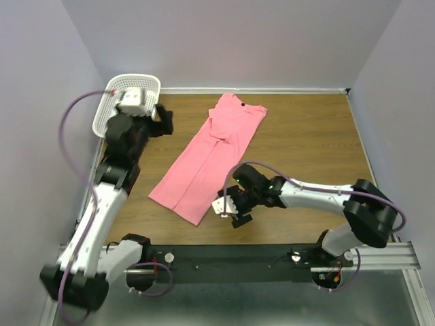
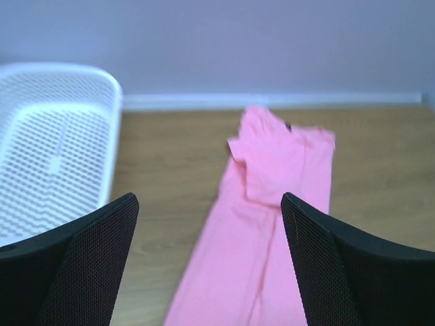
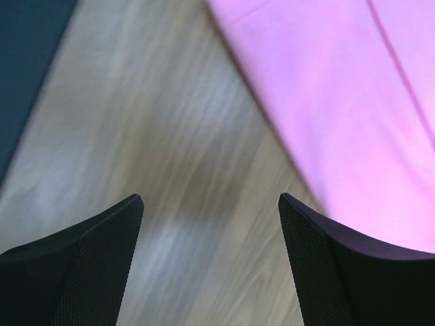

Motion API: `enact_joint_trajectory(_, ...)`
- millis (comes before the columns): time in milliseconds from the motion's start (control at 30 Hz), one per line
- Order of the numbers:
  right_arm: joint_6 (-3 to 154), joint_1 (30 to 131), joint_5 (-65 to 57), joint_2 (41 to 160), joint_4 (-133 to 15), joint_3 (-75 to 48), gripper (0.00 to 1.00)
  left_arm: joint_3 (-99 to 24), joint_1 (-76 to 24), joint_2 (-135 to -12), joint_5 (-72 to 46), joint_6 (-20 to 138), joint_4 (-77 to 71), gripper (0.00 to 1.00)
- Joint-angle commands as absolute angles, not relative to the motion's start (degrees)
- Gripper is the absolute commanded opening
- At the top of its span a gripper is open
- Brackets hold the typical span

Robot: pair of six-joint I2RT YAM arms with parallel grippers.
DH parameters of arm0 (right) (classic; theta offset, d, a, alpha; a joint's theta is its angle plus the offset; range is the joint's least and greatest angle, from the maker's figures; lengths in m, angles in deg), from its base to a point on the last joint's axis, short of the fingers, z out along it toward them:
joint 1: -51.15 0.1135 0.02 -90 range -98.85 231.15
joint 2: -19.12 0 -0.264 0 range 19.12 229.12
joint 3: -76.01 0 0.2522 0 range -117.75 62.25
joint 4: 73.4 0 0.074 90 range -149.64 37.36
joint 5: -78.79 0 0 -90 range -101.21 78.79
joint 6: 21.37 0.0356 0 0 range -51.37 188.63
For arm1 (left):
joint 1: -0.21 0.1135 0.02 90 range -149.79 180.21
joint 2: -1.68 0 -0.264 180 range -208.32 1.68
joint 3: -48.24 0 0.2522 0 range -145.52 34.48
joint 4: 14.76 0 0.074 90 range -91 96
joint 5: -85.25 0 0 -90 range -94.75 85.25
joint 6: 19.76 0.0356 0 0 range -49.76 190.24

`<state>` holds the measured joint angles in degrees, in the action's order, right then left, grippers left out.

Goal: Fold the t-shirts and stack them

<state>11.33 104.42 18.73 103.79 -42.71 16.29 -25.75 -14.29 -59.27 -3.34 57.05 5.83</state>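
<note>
One pink t-shirt (image 1: 211,153) lies on the wooden table as a long narrow strip folded lengthwise, running diagonally from the far middle toward the near left. Its neck end is far from me and bunched, with the sleeves tucked over. My left gripper (image 1: 163,121) is raised beside the basket, left of the shirt's upper part, and open. In the left wrist view the t-shirt (image 2: 272,224) lies beyond and below the wide-apart gripper (image 2: 209,200). My right gripper (image 1: 228,210) is low by the hem's near right corner. It (image 3: 211,198) stands open over bare wood, the t-shirt (image 3: 353,102) to its upper left.
A white plastic mesh basket (image 1: 132,85) sits at the far left corner, its rim (image 2: 115,95) to the left in the left wrist view. Lavender walls close in the back and both sides. The black mounting rail (image 1: 238,261) runs along the near edge.
</note>
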Motion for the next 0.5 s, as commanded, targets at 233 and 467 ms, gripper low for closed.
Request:
enact_joint_trajectory(233, 9.5, 114.5, -1.1, 119.7, -59.1, 8.4, 0.74, -8.1, -13.2, -30.9, 11.6, 58.4, 2.7, 0.95)
enact_joint_trajectory(467, 9.9, 115.4, -1.2, 123.4, -61.1, 8.1, 0.40, -8.1, -13.2, -29.7, 11.6, 58.3, 2.6, 0.95)
